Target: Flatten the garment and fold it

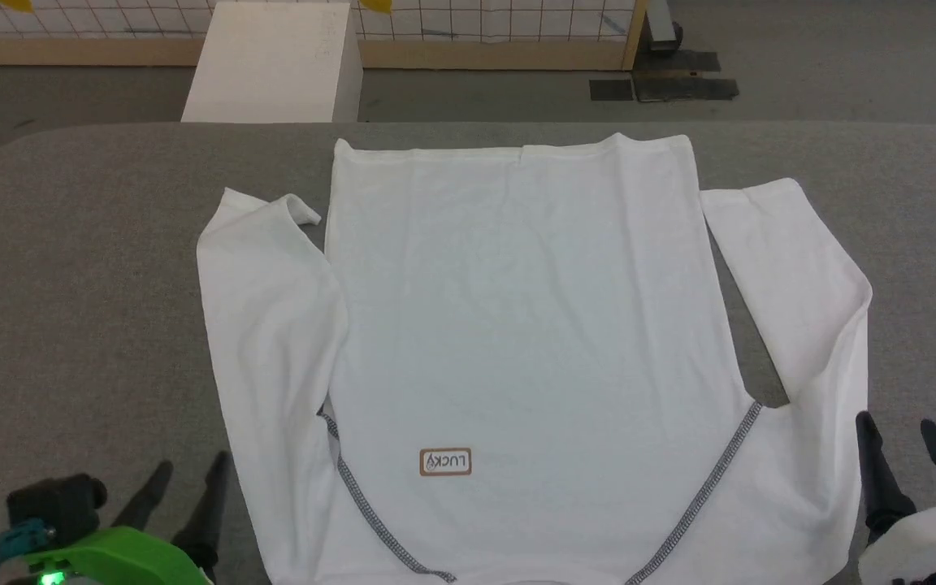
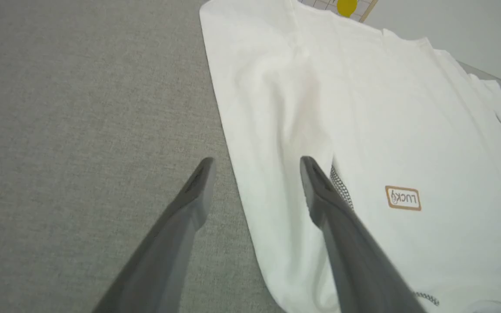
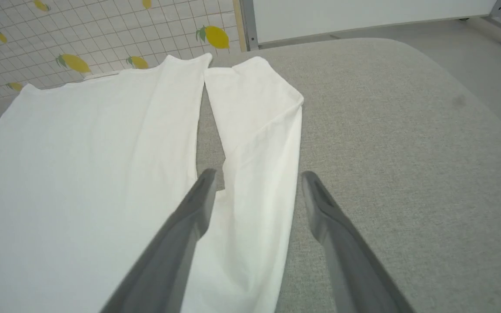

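Garment (image 1: pixel 517 325) lies spread flat on the grey table (image 1: pixel 94 284), neck end toward you. Left gripper (image 1: pixel 192 465) & right gripper (image 1: pixel 896 422) both wide, empty, beside its near corners. Flattening looks done; next you'll prob. pinch a sleeve, fold inward.

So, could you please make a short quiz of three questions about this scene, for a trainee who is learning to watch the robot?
1. True or false: the left hand is shut on the shirt.
2. Which cuff is curled over? A) the one of the sleeve on the robot's left B) the one on the other side C) neither
3. Fill in: beyond the far edge of the table stands a white ____.
Key: 1 false, the hand is open and holds nothing; 2 A; 3 box.
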Robot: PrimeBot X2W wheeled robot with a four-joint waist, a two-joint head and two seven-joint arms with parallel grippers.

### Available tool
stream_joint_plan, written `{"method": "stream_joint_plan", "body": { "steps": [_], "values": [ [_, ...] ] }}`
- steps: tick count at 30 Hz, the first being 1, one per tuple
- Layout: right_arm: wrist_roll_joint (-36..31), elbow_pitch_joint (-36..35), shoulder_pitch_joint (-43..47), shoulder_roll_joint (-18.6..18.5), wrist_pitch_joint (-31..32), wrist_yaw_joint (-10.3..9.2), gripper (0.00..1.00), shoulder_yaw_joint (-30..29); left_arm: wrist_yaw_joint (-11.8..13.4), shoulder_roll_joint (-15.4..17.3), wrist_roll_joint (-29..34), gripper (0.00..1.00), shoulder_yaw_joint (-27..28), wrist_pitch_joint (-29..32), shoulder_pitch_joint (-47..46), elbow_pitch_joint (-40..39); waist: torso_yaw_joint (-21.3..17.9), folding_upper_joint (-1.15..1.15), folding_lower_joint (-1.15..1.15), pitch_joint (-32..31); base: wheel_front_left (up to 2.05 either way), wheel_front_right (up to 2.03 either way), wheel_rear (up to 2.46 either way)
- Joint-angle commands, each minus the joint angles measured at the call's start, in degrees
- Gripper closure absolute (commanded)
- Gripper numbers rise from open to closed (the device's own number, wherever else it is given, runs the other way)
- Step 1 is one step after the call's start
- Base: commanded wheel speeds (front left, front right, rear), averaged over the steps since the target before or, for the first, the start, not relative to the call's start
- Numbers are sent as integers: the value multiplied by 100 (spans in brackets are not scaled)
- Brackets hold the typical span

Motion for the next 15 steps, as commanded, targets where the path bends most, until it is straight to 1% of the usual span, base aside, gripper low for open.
{"method": "stream_joint_plan", "body": {
  "steps": [1,4,7,11,15],
  "values": [
    [-93,-58,-150,-1,-219,-9,0,68,-84,-64,-49,0,133,-233,-154,-13,8,0,1,92,0,0,0],
    [-284,-102,-299,-1,-642,-9,0,239,-226,-31,38,0,322,-588,-507,216,2,0,1,285,0,0,0],
    [-393,-104,-522,-1,-991,-9,0,388,-375,40,155,0,434,-817,-1105,611,-51,0,1,584,0,0,0],
    [-497,-84,-880,-43,-1285,-9,0,713,-528,206,342,0,477,-893,-2010,1139,-177,0,1,1032,0,0,0],
    [-538,-10,-1316,-91,-1579,-9,0,1037,-578,412,669,0,413,-840,-3070,1741,-350,0,1,1502,0,0,0]
  ]
}}
